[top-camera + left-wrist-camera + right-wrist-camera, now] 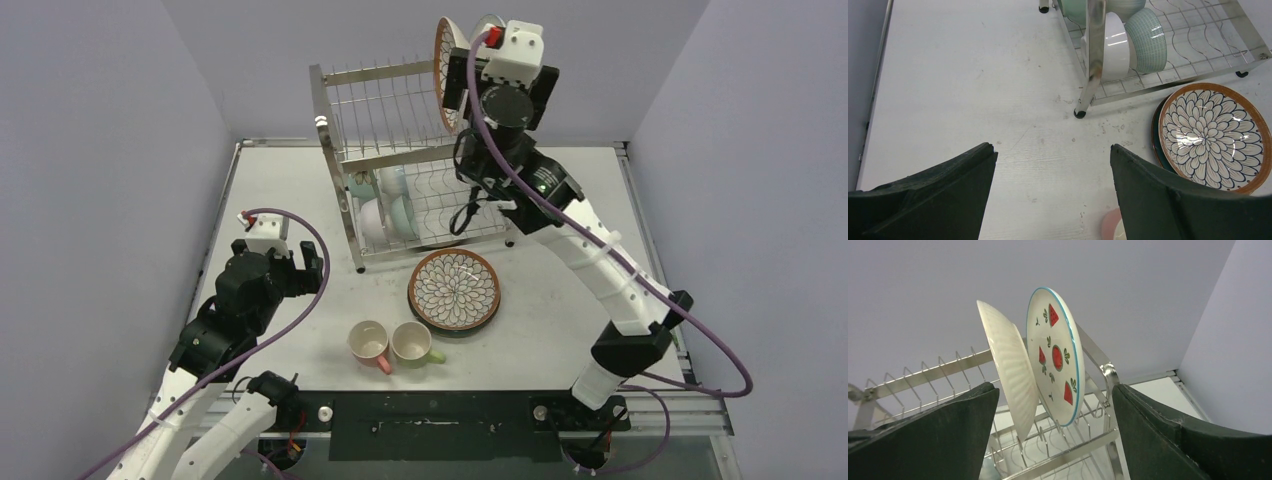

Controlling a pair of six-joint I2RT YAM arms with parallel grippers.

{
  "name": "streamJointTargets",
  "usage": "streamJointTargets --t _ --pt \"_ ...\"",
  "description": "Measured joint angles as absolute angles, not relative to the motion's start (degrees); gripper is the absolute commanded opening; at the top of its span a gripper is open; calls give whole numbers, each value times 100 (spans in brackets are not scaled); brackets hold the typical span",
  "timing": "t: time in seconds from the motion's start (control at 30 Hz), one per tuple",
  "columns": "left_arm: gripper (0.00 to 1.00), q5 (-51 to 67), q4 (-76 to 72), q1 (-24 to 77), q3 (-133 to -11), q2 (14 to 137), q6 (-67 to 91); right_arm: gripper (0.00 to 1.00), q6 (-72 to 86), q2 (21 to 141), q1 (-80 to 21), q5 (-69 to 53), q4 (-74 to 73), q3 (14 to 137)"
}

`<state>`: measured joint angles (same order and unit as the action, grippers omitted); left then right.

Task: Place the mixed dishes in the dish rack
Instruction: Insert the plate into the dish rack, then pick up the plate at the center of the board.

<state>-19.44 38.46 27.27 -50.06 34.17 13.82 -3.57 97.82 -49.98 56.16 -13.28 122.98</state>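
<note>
The watermelon plate (pixel 1055 355) stands upright in the rack's (pixel 390 160) top tier (a second plate (pixel 1010 385) beside it), right gripper (pixel 1054 387) spread wide near it. Left gripper (pixel 1053 147), also spread, hovers left of the rack.

We're in a robot lab cell here, not a kitchen! Bare lilac-grey walls (pixel 100 150) box in a scuffed white bench (pixel 290 190). The left arm (pixel 215 340) and right arm (pixel 600 275) are bolted to a black rail (pixel 430 425) at its near edge, and purple cables (pixel 745 372) loop off them. The rack (pixel 390 110) and mugs (pixel 368 342) sit there like props.
</note>
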Motion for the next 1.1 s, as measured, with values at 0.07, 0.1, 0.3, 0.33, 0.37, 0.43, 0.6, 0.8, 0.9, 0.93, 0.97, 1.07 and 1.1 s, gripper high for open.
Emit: streamJointTargets --t 0.07,0.1,0.3,0.33,0.37,0.43,0.6,0.8,0.9,0.93,0.97,1.07,1.1 --pt "82 -1940 3846 2727 -5006 3420 1382 86 -121 9507 -4998 5454 -1564 12175" --pt "82 -1931 3846 2727 -5006 3420 1382 86 5 9343 -4998 5360 -1710 12086" --pt "82 -1920 3848 2724 -5006 3446 1385 86 701 8307 -4995 4703 -2512 11233" --pt "82 -1918 3848 2724 -5006 3452 1385 86 810 8132 -4993 4576 -2628 11041" --pt "82 -1914 3848 2724 -5006 3461 1385 86 902 7955 -4991 4445 -2753 10849" --pt "82 -1903 3848 2718 -5006 3479 1385 85 1081 7651 -4980 4200 -2976 10510" --pt "82 -1879 3850 2696 -5006 3483 1389 84 1525 6827 -4888 3420 -3629 9515" --pt "82 -1850 3850 2689 -5006 3483 1389 80 2112 5986 -4770 2847 -4250 8128" --pt "82 -1811 3850 2683 -5006 3483 1391 76 2388 5664 -4650 2657 -4488 7417" --pt "82 -1793 3850 2683 -5004 3483 1391 72 2482 5566 -4587 2574 -4536 7150" --pt "82 -1780 3850 2683 -5004 3483 1391 67 2585 5485 -4510 2471 -4598 6899" --pt "82 -1723 3850 2679 -5004 3487 1396 60 2862 5387 -4230 2128 -4670 6184" --pt "82 -1702 3850 2679 -5004 3492 1406 60 2954 5389 -4136 1997 -4661 5937"
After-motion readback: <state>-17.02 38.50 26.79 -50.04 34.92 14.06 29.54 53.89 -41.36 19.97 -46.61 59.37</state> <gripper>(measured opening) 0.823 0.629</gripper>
